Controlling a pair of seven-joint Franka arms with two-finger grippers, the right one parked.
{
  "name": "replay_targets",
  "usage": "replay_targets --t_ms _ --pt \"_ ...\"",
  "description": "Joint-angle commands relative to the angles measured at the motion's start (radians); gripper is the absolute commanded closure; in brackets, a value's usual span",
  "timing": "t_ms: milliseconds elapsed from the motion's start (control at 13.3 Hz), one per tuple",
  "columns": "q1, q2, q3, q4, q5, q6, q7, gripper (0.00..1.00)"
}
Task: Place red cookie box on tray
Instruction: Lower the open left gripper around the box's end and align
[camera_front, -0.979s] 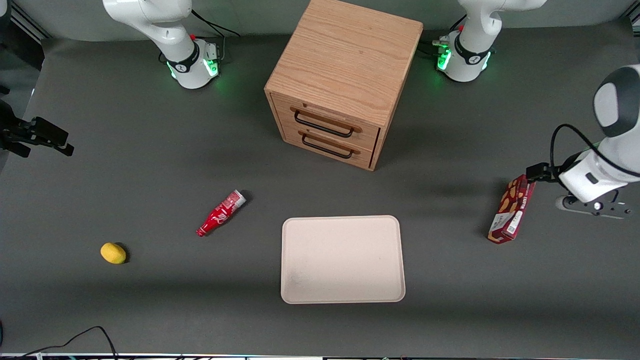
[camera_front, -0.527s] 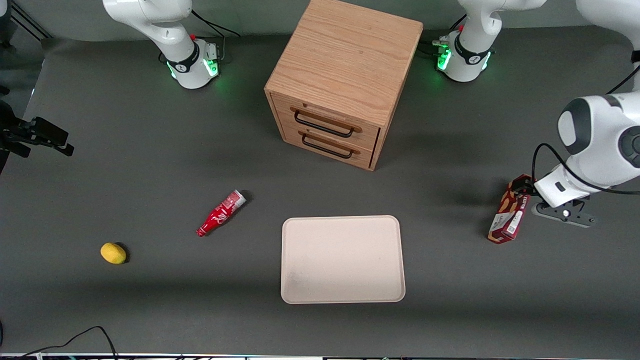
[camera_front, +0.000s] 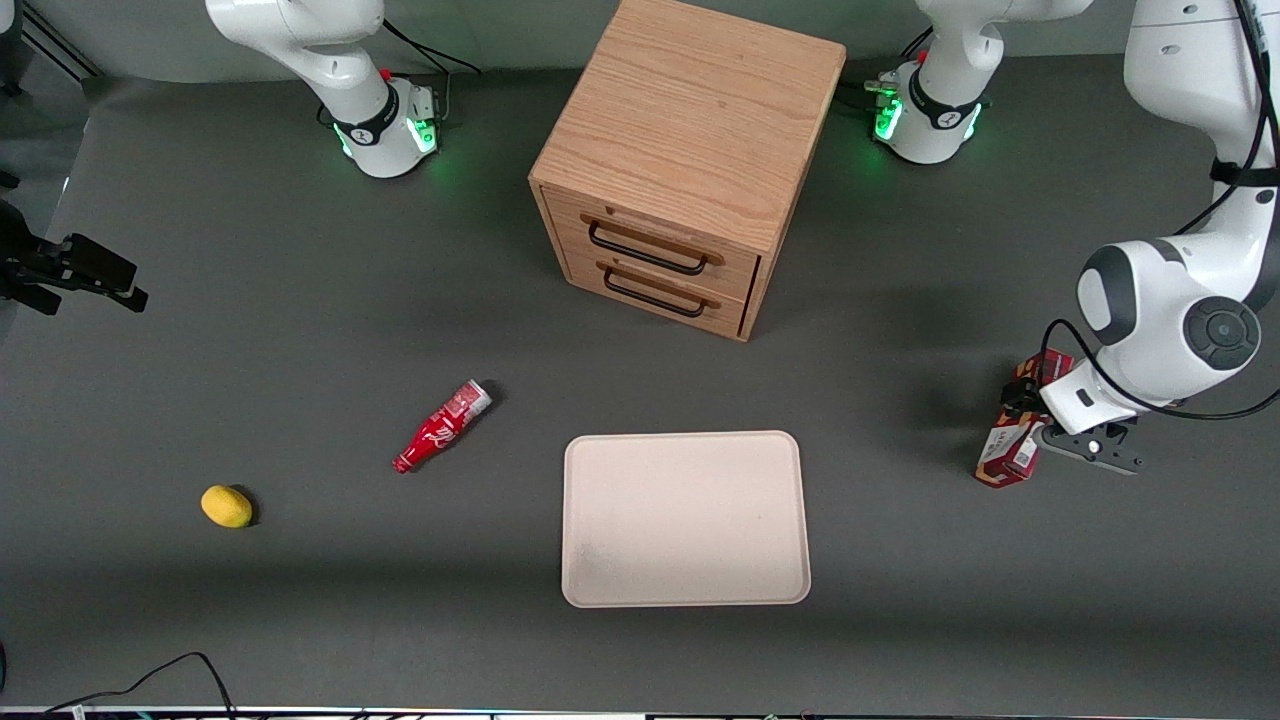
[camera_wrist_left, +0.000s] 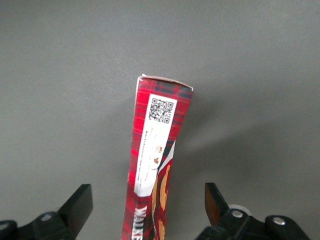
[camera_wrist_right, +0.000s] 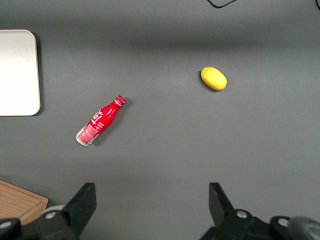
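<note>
The red cookie box (camera_front: 1003, 456) lies on the grey table toward the working arm's end, well apart from the tray. The left wrist view shows its narrow red side with a white label patch and cookie pictures (camera_wrist_left: 157, 150). My left gripper (camera_front: 1042, 428) is right above the box and hides the middle of it in the front view. It is open (camera_wrist_left: 147, 200), with one black finger (camera_wrist_left: 80, 200) on each side of the box and a gap between each finger and the cardboard. The cream-beige tray (camera_front: 685, 520) lies flat with nothing on it, nearer the front camera than the wooden drawer cabinet; its corner shows in the right wrist view (camera_wrist_right: 17, 70).
A wooden drawer cabinet (camera_front: 690, 160) with two shut drawers stands mid-table. A red soda bottle (camera_front: 440, 427) lies beside the tray toward the parked arm's end, and a yellow lemon (camera_front: 226, 506) lies farther that way. Both show in the right wrist view, bottle (camera_wrist_right: 99, 121) and lemon (camera_wrist_right: 213, 78).
My left arm has swung in over the cookie box and the gripper has come down toward it, covering more of it. The box has not moved.
</note>
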Motion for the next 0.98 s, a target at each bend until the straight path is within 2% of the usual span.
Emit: replay_targets --t_ms 0,151,301,377,452,527,603,753,904 --pt "0.002 0.002 0.001 -0.025 -0.020 0.047 0.034 0.00" --pt "0.002 0.012 0.001 -0.028 -0.020 0.072 0.050 0.02" --pt "0.002 0.017 0.001 -0.028 -0.025 0.073 0.051 0.15" --pt "0.002 0.017 0.001 -0.030 -0.035 0.073 0.053 0.29" --pt "0.002 0.017 0.001 -0.031 -0.045 0.073 0.057 0.48" --pt "0.003 0.017 0.001 -0.031 -0.063 0.078 0.077 0.77" --pt "0.003 0.017 0.001 -0.040 -0.095 0.090 0.114 1.00" --pt "0.022 0.028 0.001 -0.044 -0.150 0.109 0.195 1.00" --pt "0.023 0.031 0.001 -0.044 -0.169 0.115 0.217 1.00"
